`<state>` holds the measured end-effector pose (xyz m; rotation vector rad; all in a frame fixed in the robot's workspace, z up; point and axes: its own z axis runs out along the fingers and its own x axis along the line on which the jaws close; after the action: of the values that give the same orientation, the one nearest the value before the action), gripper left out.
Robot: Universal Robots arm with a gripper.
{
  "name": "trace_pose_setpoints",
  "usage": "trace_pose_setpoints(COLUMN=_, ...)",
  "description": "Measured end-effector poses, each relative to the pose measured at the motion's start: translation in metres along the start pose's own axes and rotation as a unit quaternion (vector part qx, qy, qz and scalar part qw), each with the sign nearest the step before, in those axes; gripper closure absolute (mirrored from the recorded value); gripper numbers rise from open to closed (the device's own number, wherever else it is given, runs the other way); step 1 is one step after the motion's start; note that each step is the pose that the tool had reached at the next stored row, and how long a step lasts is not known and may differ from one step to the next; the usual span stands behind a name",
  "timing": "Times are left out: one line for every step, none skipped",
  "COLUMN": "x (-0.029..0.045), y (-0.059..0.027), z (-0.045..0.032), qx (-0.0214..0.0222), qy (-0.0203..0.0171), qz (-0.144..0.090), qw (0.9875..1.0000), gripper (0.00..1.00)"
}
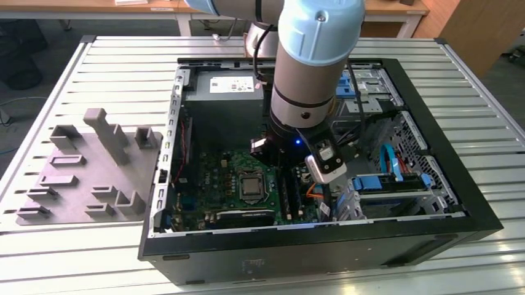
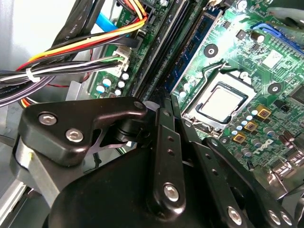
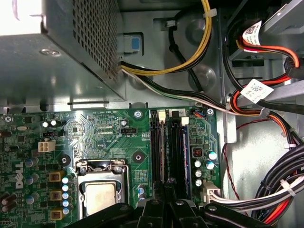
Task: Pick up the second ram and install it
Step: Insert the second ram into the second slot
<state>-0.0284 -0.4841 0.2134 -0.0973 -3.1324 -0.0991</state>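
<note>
Here I'm watching the arm [image 1: 316,55] reaching down into the computer case [image 1: 426,227], its gripper [image 3: 164,202] hanging right over the memory slots [image 3: 171,152]. The ram stick [image 3: 163,152] is standing in its slot just below; the gripper is closed.

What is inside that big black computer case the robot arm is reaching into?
Inside the computer case lies a green motherboard with a processor socket, black memory slots, bundled cables and a grey power supply. The arm and gripper cover the slots' far ends.
</note>
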Motion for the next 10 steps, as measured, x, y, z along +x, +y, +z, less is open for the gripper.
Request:
trace_pose_setpoints(x=0.0, y=0.0, z=0.0002, qx=-0.0002, qy=0.0, qz=0.0, qw=1.0, gripper=0.88)
trace_pose_setpoints(x=0.0, y=0.0, z=0.0002, qx=-0.0002, qy=-0.0001, qz=0.0, qw=1.0, gripper=0.88)
trace_pose_setpoints(x=0.0, y=0.0, z=0.0004, qx=-0.0002, qy=0.0, qz=0.0, qw=1.0, gripper=0.88)
trace_pose_setpoints(x=0.0, y=0.0, z=0.0005, qx=-0.0001, qy=0.0, qz=0.0, qw=1.0, gripper=0.88)
trace_pose_setpoints(x=0.0, y=0.0, z=0.0005, qx=-0.0001, qy=0.0, qz=0.0, qw=1.0, gripper=0.88)
trace_pose_setpoints(x=0.0, y=0.0, z=0.0006, qx=-0.0002, qy=0.0, qz=0.0, qw=1.0, gripper=0.88)
trace_pose_setpoints(x=0.0, y=0.0, z=0.0006, qx=-0.0002, qy=-0.0001, qz=0.0, qw=1.0, gripper=0.88)
trace_pose_setpoints(x=0.0, y=0.0, z=0.0006, qx=-0.0002, qy=-0.0001, qz=0.0, qw=1.0, gripper=0.88)
trace_pose_setpoints(x=0.0, y=0.0, z=0.0007, qx=-0.0002, qy=-0.0001, qz=0.0, qw=1.0, gripper=0.88)
trace_pose_setpoints(x=0.0, y=0.0, z=0.0007, qx=-0.0002, qy=0.0, qz=0.0, qw=1.0, gripper=0.88)
